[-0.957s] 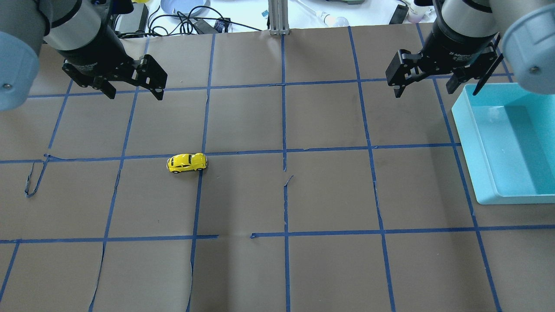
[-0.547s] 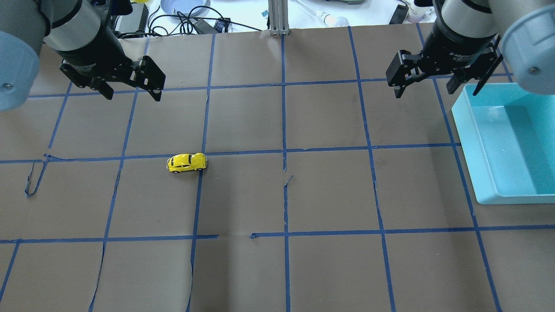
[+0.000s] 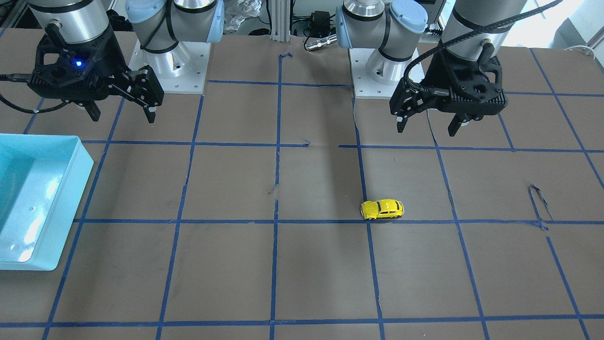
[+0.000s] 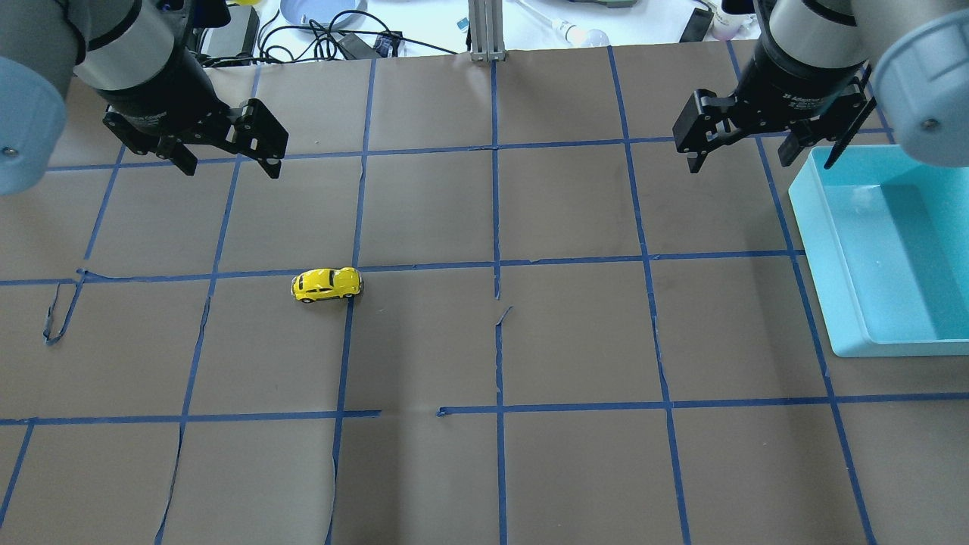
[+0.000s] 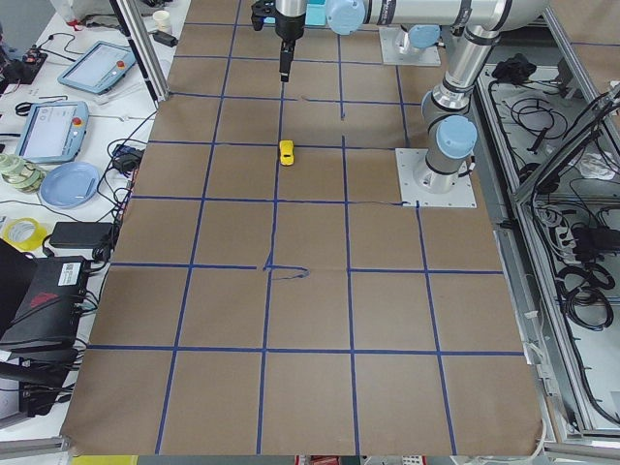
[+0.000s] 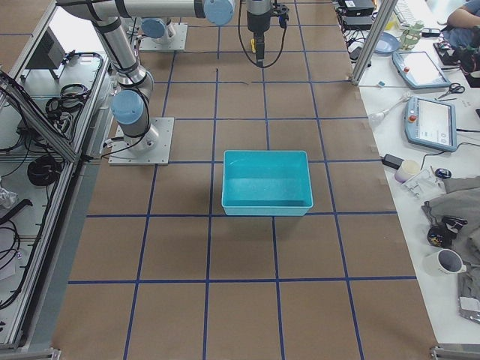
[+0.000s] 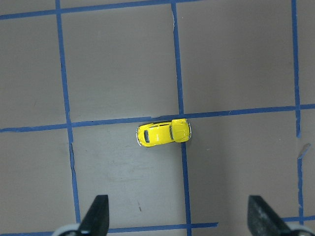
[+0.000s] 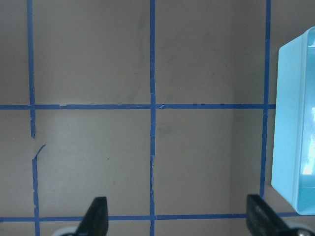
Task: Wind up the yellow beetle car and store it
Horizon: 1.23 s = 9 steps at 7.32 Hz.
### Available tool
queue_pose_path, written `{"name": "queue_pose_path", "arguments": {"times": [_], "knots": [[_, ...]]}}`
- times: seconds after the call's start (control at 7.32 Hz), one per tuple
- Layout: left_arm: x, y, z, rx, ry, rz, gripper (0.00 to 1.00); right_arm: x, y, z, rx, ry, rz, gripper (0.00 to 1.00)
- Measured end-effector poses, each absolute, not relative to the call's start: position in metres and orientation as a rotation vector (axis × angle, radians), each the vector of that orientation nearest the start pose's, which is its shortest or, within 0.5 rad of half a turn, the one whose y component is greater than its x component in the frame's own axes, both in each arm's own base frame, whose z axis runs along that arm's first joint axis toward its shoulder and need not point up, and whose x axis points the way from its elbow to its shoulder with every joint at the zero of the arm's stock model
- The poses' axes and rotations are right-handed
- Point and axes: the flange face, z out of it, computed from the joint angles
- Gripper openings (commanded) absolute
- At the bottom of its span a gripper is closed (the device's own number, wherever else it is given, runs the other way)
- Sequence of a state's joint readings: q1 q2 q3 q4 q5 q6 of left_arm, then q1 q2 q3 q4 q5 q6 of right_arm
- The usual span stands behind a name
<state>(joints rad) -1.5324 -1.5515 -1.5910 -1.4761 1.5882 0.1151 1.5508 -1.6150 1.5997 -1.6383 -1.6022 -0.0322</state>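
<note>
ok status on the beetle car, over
Left hand open, empty, off the table. Right hand open, empty, by the blue bin. Yellow beetle car on its wheels, untouched. Nothing seen between left hand and car.

Glossy yel. car (image 4: pixel 327 284), matt paper (image 4: pixel 568 333)

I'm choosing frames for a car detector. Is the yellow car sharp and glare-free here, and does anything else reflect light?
Left wrist view: the yellow beetle car is sharp and evenly lit, with no glare. Exterior left view: it is only a tiny yellow speck, with no detail. Front-facing view: white reflections on the floor of the blue bin.
</note>
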Motion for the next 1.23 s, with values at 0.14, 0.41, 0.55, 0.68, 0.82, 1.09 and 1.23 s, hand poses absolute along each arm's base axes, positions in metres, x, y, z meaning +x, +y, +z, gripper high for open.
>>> {"name": "queue_pose_path", "arguments": {"times": [0.14, 0.41, 0.55, 0.68, 0.82, 1.09, 1.23], "knots": [[-0.112, -0.498, 0.497, 0.116, 3.111, -0.143, 1.0, 0.121, -0.484, 0.503, -0.016, 3.17, -0.134, 1.0], [-0.112, -0.499, 0.496, 0.111, 3.111, -0.14, 0.98, 0.121, -0.484, 0.502, -0.015, 3.169, -0.132, 1.0], [-0.111, -0.5, 0.495, 0.115, 3.112, -0.139, 0.98, 0.121, -0.484, 0.502, -0.015, 3.169, -0.133, 1.0], [-0.109, -0.503, 0.493, 0.143, 3.112, -0.135, 0.97, 0.121, -0.484, 0.503, -0.015, 3.168, -0.136, 1.0], [-0.107, -0.505, 0.49, 0.24, 3.106, -0.127, 0.97, 0.121, -0.485, 0.503, -0.014, 3.164, -0.144, 1.0], [-0.102, -0.513, 0.477, 0.584, 3.059, -0.095, 0.94, 0.121, -0.485, 0.505, -0.015, 3.163, -0.158, 1.0], [-0.1, -0.521, 0.464, 0.746, 3.03, -0.071, 0.91, 0.121, -0.485, 0.504, -0.015, 3.166, -0.157, 1.0]]}}
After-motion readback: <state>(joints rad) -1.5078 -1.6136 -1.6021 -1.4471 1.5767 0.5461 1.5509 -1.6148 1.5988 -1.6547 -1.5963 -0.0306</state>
